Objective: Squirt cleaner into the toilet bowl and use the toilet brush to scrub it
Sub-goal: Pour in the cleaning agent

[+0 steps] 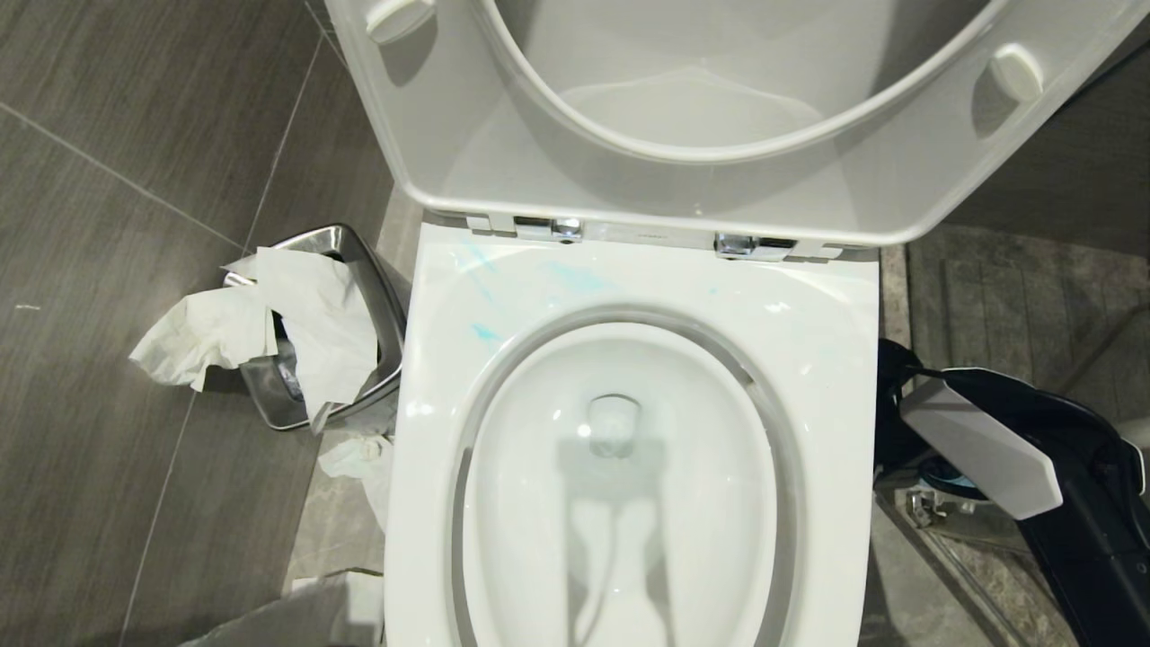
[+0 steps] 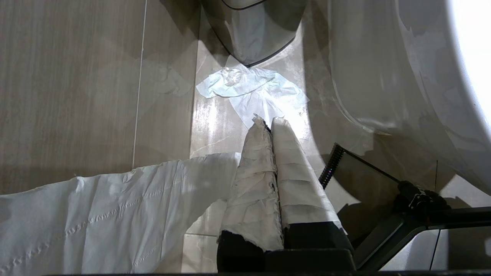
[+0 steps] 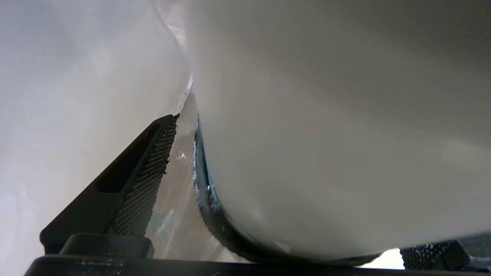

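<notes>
Head view shows my right gripper (image 1: 975, 449) low beside the bowl (image 1: 620, 503), jaws wide around a rounded white object I cannot identify, nothing clamped yet; in its own wrist view, my left gripper (image 2: 270, 126) hangs parked over the floor, jaws closed. Farther back, cleaner (image 1: 485, 332) streaks the rim, so squirting looks done. The brush is unseen, so scrubbing remains.
</notes>
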Controlling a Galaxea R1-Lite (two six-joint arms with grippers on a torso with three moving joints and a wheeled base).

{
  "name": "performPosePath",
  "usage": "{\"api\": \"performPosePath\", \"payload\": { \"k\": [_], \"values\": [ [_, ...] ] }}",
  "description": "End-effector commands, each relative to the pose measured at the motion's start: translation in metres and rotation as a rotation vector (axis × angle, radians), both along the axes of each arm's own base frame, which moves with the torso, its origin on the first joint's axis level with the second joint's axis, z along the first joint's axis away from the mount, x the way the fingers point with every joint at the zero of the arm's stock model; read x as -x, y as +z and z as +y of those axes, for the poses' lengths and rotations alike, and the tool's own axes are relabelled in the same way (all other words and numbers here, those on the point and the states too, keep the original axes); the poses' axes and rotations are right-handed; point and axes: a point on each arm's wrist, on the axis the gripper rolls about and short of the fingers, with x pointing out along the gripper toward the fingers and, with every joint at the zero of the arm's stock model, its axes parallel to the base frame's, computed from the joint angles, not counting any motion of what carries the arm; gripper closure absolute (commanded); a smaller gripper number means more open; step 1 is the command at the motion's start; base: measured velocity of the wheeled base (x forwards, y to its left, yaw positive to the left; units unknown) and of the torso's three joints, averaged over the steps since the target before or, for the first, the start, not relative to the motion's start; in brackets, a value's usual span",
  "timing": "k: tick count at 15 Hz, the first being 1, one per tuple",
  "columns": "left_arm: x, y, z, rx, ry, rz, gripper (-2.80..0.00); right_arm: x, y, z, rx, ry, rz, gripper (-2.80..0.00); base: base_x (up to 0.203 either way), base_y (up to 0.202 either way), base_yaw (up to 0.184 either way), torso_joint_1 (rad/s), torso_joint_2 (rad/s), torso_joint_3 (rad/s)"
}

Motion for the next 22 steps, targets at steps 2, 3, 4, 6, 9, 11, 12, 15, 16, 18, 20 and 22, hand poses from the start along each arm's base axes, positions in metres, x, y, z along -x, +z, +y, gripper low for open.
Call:
{"api": "performPosePath", "payload": {
  "k": [2,3,4,6,9,11,12,15,16,18,20,22],
  "values": [
    [0.000,0.000,0.000,0.000,-0.001,0.002,0.00,-0.001,0.012,0.001,0.012,-0.003,-0.044,-2.80,0.000,0.000,0.000,0.000,0.00,0.000],
    [0.000,0.000,0.000,0.000,-0.001,0.002,0.00,-0.001,0.013,0.002,0.012,-0.002,-0.047,-2.80,0.000,0.000,0.000,0.000,0.00,0.000],
    [0.000,0.000,0.000,0.000,0.000,0.002,0.00,0.000,0.015,0.002,0.013,-0.002,-0.050,-2.80,0.000,0.000,0.000,0.000,0.00,0.000],
    [0.000,0.000,0.000,0.000,-0.001,0.002,0.00,-0.001,0.016,0.002,0.017,-0.004,-0.054,-2.80,0.000,0.000,0.000,0.000,0.00,0.000],
    [0.000,0.000,0.000,0.000,0.000,0.002,0.00,-0.002,0.017,0.002,0.017,-0.004,-0.062,-2.80,0.000,0.000,0.000,0.000,0.00,0.000],
    [0.000,0.000,0.000,0.000,0.001,0.002,0.00,-0.003,0.015,0.002,0.018,-0.004,-0.063,-2.80,0.000,0.000,0.000,0.000,0.00,0.000],
    [0.000,0.000,0.000,0.000,0.000,0.002,0.00,-0.004,0.014,0.002,0.019,-0.005,-0.068,-2.80,0.000,0.000,0.000,0.000,0.00,0.000],
    [0.000,0.000,0.000,0.000,-0.001,0.002,0.00,-0.007,0.013,0.001,0.021,-0.008,-0.081,-2.80,0.000,0.000,0.000,0.000,0.00,0.000],
    [0.000,0.000,0.000,0.000,0.000,0.002,0.00,-0.008,0.011,0.001,0.021,-0.010,-0.082,-2.80,0.000,0.000,0.000,0.000,0.00,0.000],
    [0.000,0.000,0.000,0.000,0.001,0.002,0.00,-0.011,0.009,0.001,0.021,-0.010,-0.091,-2.80,0.000,0.000,0.000,0.000,0.00,0.000],
    [0.000,0.000,0.000,0.000,0.000,0.002,0.00,-0.013,0.008,0.000,0.017,-0.018,-0.104,0.00,0.000,0.000,0.000,0.000,0.00,0.000],
    [0.000,0.000,0.000,0.000,0.001,0.002,0.00,-0.014,0.008,0.000,0.017,-0.019,-0.107,0.00,0.000,0.000,0.000,0.000,0.00,0.000]
  ]
}}
